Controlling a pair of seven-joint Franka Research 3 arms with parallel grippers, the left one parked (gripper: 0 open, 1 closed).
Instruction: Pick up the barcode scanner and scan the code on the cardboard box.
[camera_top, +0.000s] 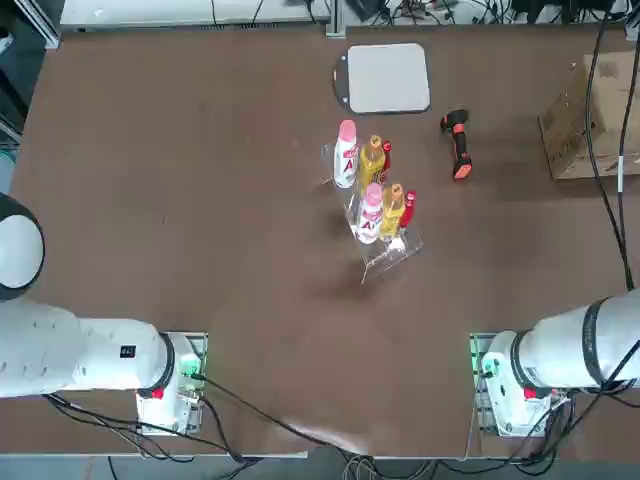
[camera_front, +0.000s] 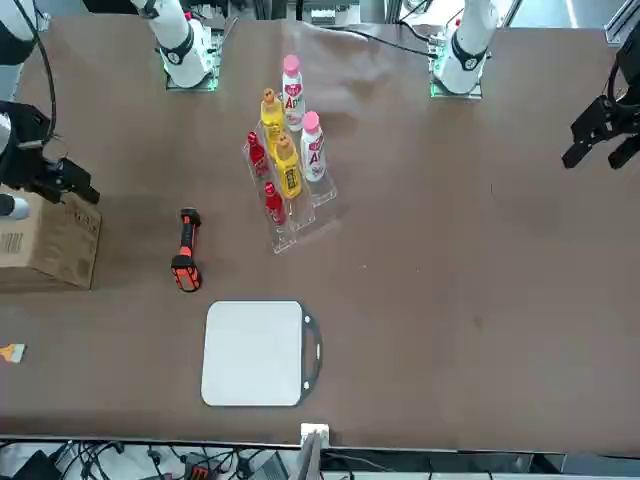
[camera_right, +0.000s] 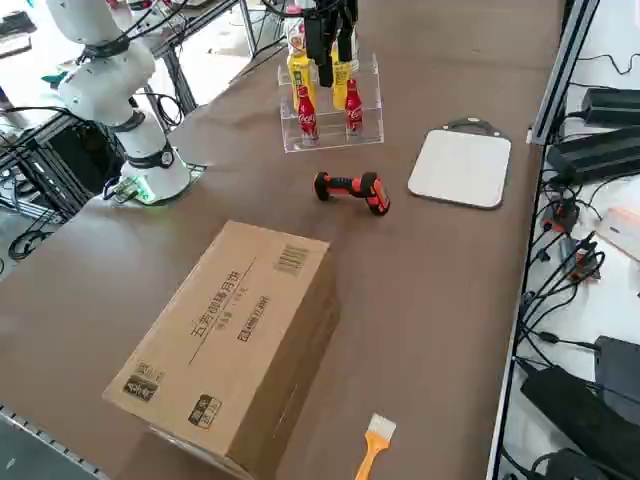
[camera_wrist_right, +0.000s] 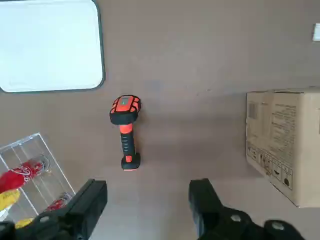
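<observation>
In the top view I find the scanner (camera_top: 458, 143) lying on the table (camera_top: 230, 200) between the bottle rack (camera_top: 372, 235) and the cardboard box (camera_top: 590, 125), which sits by the right edge near the far right corner. The front view shows the white board (camera_front: 252, 353) lower in the picture than the scanner. From the right side, the box's top carries printed codes. In the wrist view my right gripper (camera_wrist_right: 148, 207) has its jaws wide apart, nothing between them; I judge we're at the approach, so next I'd line up over the handle and lower.
</observation>
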